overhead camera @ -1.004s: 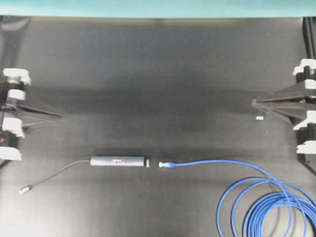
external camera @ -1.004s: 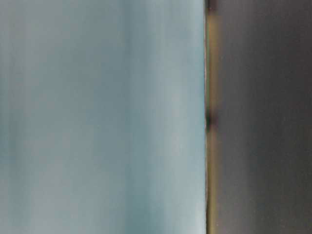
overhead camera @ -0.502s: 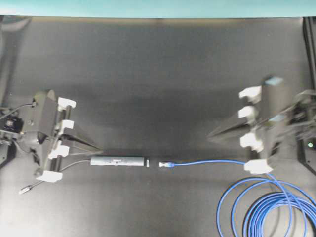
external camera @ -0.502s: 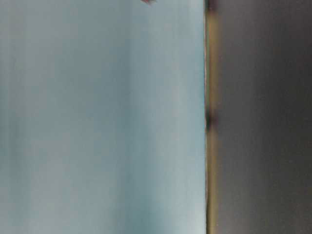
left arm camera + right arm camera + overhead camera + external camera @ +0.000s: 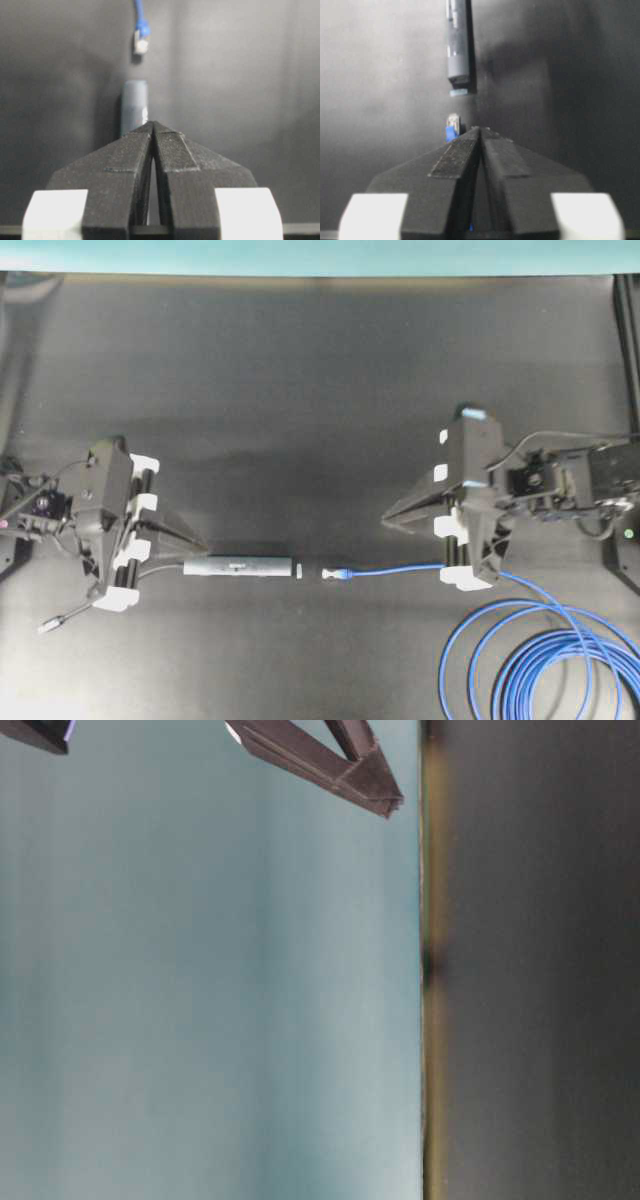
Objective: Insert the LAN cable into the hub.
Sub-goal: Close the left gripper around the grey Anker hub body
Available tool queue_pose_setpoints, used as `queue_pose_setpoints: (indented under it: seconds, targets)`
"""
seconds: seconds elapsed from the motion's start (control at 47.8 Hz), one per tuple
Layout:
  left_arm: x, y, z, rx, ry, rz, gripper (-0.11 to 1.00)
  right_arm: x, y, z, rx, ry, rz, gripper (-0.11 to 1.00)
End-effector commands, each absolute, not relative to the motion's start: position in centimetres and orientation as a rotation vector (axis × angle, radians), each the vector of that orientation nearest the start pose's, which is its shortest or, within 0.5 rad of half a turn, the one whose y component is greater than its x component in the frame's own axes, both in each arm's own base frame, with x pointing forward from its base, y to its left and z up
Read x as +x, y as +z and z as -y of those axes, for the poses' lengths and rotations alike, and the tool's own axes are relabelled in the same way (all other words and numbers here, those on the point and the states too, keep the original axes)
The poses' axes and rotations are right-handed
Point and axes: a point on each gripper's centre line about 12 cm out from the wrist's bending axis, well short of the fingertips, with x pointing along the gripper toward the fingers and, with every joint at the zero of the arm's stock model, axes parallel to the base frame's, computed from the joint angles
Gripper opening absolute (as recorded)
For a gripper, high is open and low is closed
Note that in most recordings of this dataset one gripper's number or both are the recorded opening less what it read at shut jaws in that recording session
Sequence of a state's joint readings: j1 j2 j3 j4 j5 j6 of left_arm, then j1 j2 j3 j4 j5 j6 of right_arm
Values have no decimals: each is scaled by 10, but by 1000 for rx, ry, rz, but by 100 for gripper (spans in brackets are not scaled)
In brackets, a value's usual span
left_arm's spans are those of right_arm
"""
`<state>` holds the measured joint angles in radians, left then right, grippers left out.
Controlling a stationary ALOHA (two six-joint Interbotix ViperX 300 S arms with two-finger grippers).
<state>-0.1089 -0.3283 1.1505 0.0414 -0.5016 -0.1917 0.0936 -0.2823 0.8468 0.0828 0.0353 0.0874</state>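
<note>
left pincer [image 5: 200,543] closed | right pincer [image 5: 392,523] closed, seemingly above table

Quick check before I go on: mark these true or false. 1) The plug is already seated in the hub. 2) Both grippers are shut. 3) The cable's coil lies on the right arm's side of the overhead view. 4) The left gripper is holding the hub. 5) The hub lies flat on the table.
1) False. The plug lies just off the hub, with a small gap between them.
2) True. The left gripper and the right gripper both show their fingers pressed together.
3) True. The cable is coiled at the lower right.
4) False. It is shut on nothing; its tip sits near the hub's cord end.
5) True.
</note>
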Motion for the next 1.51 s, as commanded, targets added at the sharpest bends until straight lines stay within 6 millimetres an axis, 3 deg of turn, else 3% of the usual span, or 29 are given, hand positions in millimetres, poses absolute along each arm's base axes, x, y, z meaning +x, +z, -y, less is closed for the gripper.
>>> queue_pose_setpoints:
  seconds: [0.0,0.063,0.209,0.272,0.397,0.711,1.108,1.234,1.359,1.485]
  targets:
    - [276,169,35,-141,-115,-303,8,327,212,-34,148,50,-567,12]
    - [276,161,35,-149,-116,-298,22,329,215,-35,150,53,-538,21]
    - [275,140,35,-160,-122,-264,68,331,222,-37,155,62,-477,47]
    - [274,131,35,-168,-127,-237,80,331,223,-37,160,61,-467,59]
    - [277,112,40,-186,-143,-217,71,331,223,-38,185,56,-465,72]
    - [294,72,39,-190,-129,-260,73,330,222,-43,238,57,-473,71]
    - [296,54,34,-182,-102,-364,70,329,222,-44,240,61,-475,71]
    - [295,51,39,-159,-119,-396,57,329,222,-46,239,67,-475,71]
    - [298,53,46,-135,-145,-381,27,327,219,-49,236,73,-482,71]
    - [304,57,47,-129,-149,-364,28,326,214,-49,234,72,-495,71]
